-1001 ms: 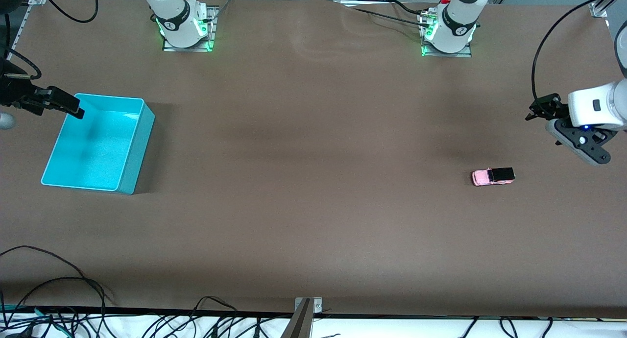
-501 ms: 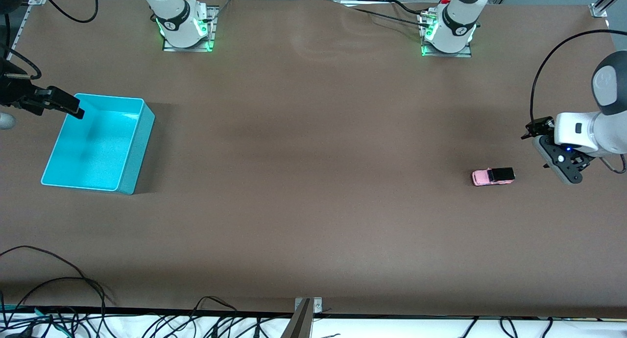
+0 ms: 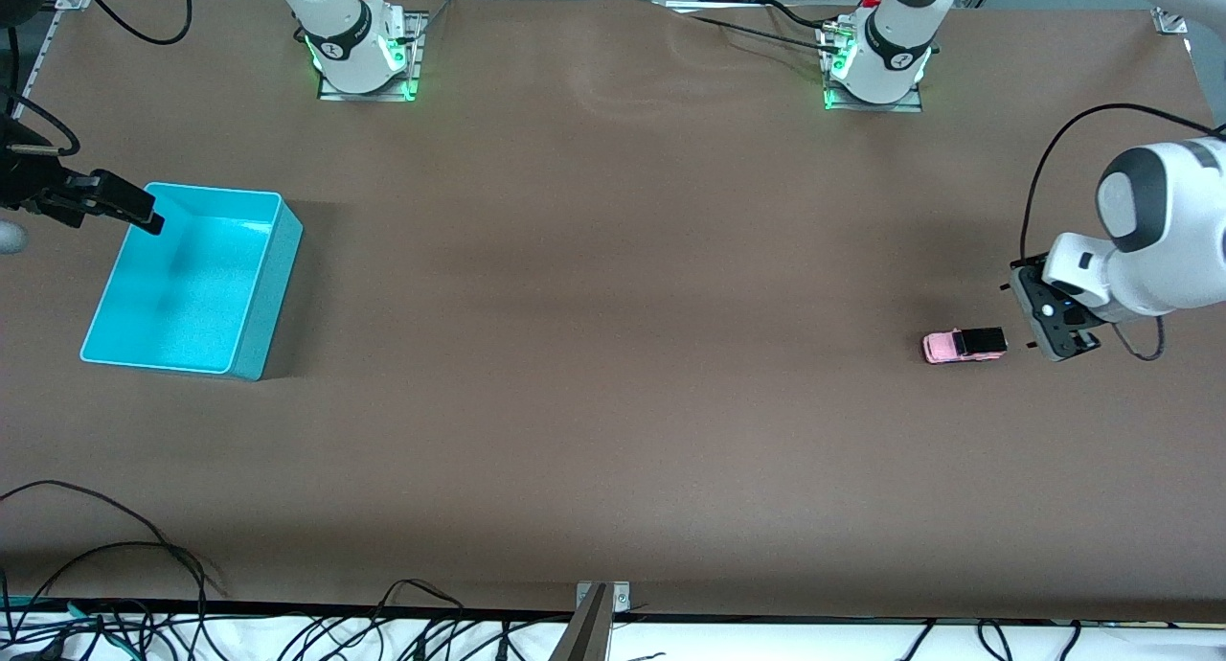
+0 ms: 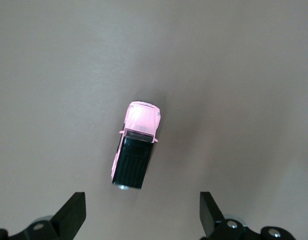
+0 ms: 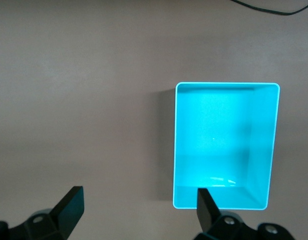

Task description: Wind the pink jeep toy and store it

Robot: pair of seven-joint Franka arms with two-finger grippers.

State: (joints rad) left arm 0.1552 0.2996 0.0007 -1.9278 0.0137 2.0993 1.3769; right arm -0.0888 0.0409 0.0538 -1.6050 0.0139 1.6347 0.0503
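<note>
Toy: I see the tiny boxy pink jeep toy with the black roof (image 3: pixel 964 345) (image 4: pixel 135 145) standing on its wheels on the brown table cover (image 3: pixel 613 354), toward the left arm's end of the table, touched by nothing.
Left gripper: my left gripper (image 3: pixel 1054 321) (image 4: pixel 142 220) hangs over the bare table just beside the toy's black-roofed end. Its two dark fingers (image 4: pixel 73 212) are spread wide, wider than the toy's body, with nothing between them.
Right gripper: my right gripper (image 3: pixel 124 206) (image 5: pixel 138 210) waits over the rim of the rectangular turquoise plastic bin (image 3: pixel 259 297) (image 5: pixel 264 145), at the right arm's end of the table. Its fingers (image 5: pixel 68 205) are parted wide and hold nothing.
Bin: I see only its bare turquoise floor inside; it sits well apart from the toy.
Table edge: black cables (image 3: pixel 115 556) trail along the side nearest the front camera.
</note>
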